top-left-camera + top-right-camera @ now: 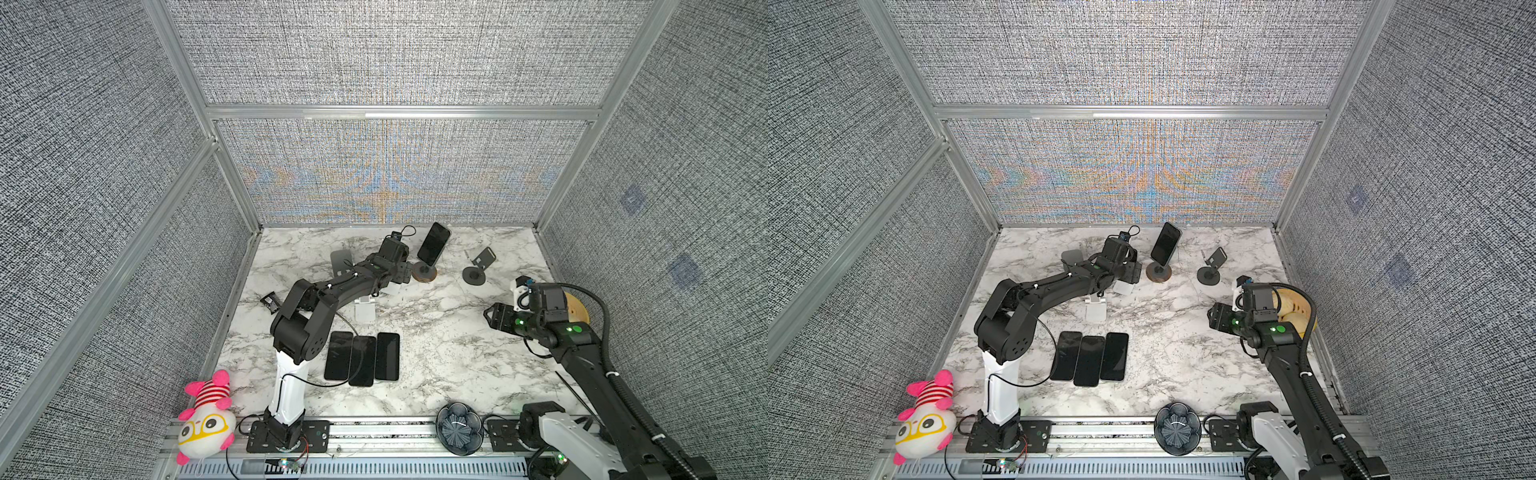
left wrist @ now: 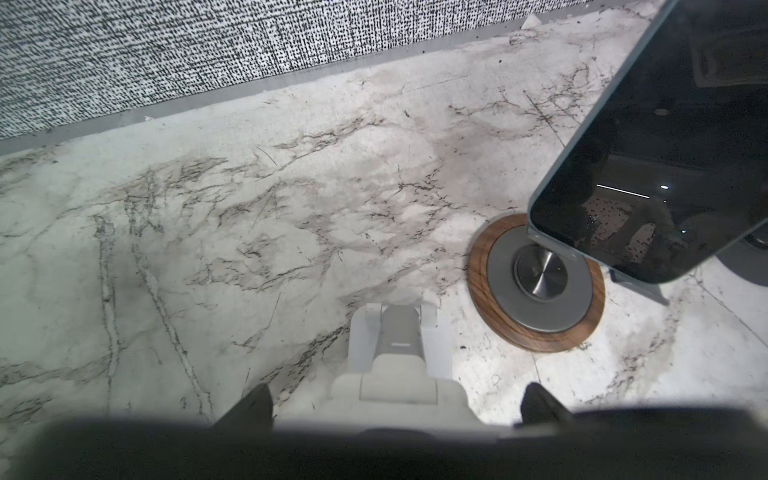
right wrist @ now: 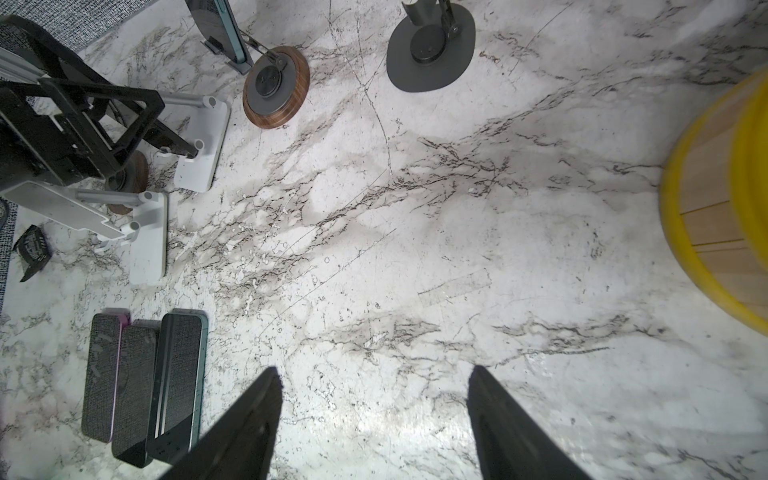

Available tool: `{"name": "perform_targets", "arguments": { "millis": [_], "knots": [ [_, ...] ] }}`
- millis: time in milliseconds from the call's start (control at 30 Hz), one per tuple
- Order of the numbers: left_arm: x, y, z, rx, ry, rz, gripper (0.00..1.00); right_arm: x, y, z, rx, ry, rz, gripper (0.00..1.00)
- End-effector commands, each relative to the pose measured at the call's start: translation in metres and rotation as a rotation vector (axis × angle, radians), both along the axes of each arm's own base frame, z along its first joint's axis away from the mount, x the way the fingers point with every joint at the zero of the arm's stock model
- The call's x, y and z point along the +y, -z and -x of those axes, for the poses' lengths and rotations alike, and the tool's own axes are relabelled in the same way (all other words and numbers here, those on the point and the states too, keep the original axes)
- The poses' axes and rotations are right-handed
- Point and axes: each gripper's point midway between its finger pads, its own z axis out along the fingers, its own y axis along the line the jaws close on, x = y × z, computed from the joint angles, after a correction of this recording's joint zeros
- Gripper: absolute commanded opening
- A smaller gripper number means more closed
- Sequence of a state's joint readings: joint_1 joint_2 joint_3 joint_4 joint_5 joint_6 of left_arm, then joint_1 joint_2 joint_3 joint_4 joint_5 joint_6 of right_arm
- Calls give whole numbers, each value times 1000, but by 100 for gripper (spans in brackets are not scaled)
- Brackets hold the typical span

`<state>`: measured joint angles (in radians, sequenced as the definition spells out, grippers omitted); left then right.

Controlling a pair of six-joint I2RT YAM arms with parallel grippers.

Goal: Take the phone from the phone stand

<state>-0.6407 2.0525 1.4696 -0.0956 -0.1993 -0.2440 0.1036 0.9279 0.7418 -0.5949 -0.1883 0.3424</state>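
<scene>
Left gripper [image 2: 399, 405] hangs wide open just beside the phone [image 1: 434, 243], which leans on its wood-rimmed stand [image 1: 424, 272] near the marble table's [image 1: 436, 332] back edge. I'd pinch its long edges: stiff, slick glass, probably light.

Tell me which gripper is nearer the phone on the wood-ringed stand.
Left. The left gripper is just beside the phone and its wood-ringed stand, jaws open above a white stand. The right gripper hangs far off toward the table's right side, jaws open.
</scene>
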Motion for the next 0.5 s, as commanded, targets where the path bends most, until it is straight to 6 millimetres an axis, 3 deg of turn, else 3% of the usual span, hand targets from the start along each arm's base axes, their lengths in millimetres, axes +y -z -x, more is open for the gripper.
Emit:
{"name": "perform_targets", "arguments": {
  "millis": [0, 467],
  "knots": [
    [-2, -3, -2, -8, -5, 28, 90, -1, 1, -1, -2, 1, 4, 72],
    [-2, -6, 2, -7, -5, 48, 74, 1, 1, -2, 1, -4, -4, 72]
  ]
}}
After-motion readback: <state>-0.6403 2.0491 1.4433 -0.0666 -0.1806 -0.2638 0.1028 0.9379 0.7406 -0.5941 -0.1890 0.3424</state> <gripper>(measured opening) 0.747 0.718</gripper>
